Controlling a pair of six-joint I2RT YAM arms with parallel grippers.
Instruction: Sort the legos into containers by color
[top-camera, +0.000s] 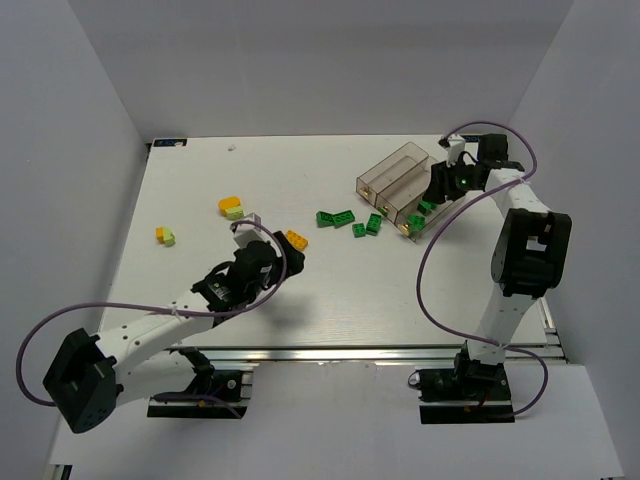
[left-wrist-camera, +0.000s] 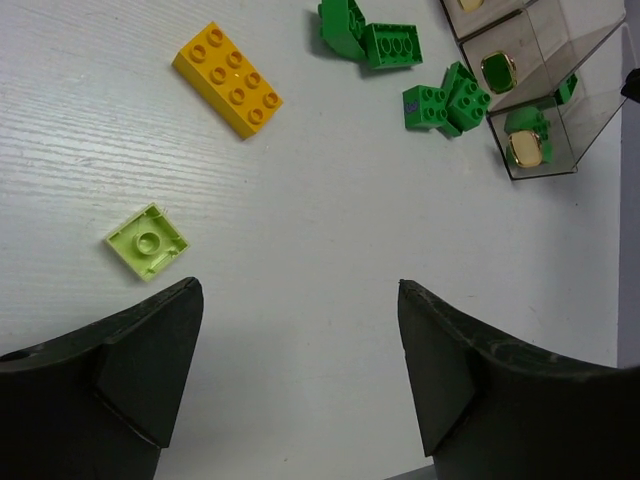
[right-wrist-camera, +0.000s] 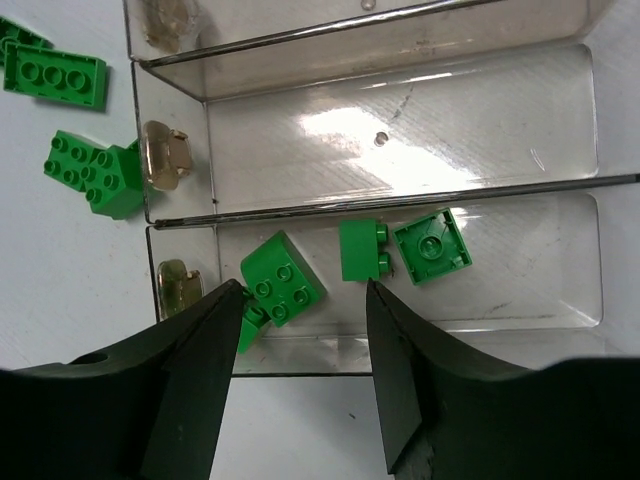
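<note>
While both arms reach in from the near edge, the pale walls (top-camera: 330, 60) box the scene on the left, back and right, and the white table (top-camera: 330, 290) fills most of my overhead feed, with a metal rail (top-camera: 350, 352) along its near side. The left arm (top-camera: 150, 335) stretches over the middle-left of the table, its jaws spread wide above bare surface with nothing between them. The right arm (top-camera: 530, 245) bends back to the far right corner, where its wrist hides part of the far-right end of the three joined clear bins (top-camera: 390, 170) from above. A purple cable (top-camera: 421, 262) loops off it across the table edge. On the right wrist camera those jaws stand apart over the nearest compartment, pinching nothing I can see. Four dark green bricks (right-wrist-camera: 283, 278) lie in that compartment, one tilted just past the tips. Loose green bricks (top-camera: 350, 222) lie scattered just in front of the bins. An orange-yellow brick (left-wrist-camera: 227, 78) lies ahead of the left jaws, and a lime brick (left-wrist-camera: 147, 240), studs down, lies nearer them. Two orange-and-lime pairs (top-camera: 230, 207) sit further left, well apart from the bins. Small gold clasps (right-wrist-camera: 165, 158) mark the bin ends.
</note>
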